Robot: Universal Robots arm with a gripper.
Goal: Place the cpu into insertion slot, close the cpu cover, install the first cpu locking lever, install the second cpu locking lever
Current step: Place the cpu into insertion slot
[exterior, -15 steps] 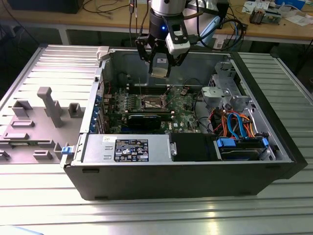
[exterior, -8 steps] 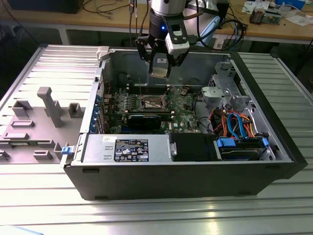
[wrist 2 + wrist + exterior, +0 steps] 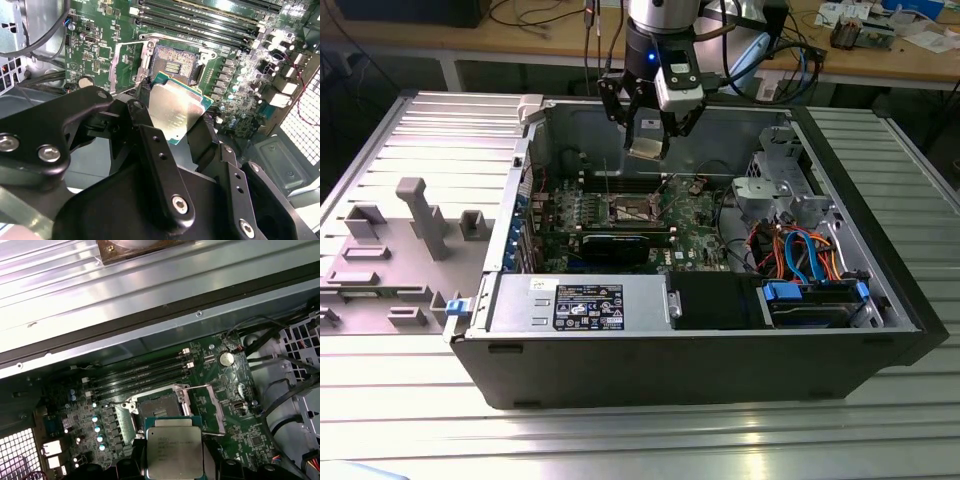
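My gripper (image 3: 649,128) hangs over the open computer case and is shut on the cpu (image 3: 647,147), a small silvery square chip with a green rim. In both wrist views the cpu (image 3: 175,107) (image 3: 174,452) sits between the black fingers (image 3: 145,132), held above the green motherboard and apart from it. The insertion slot (image 3: 175,65) (image 3: 157,402) (image 3: 630,210) lies bare just beyond the chip. The cpu cover (image 3: 127,62) (image 3: 209,407), a thin silver frame, stands flipped open beside the slot.
Long memory slots (image 3: 210,20) run along the far side of the socket. A black graphics card (image 3: 620,243) and the grey-labelled power supply box (image 3: 582,303) lie nearer the case front. Drive cage (image 3: 785,180) and coloured cables (image 3: 800,250) fill the exterior view's right.
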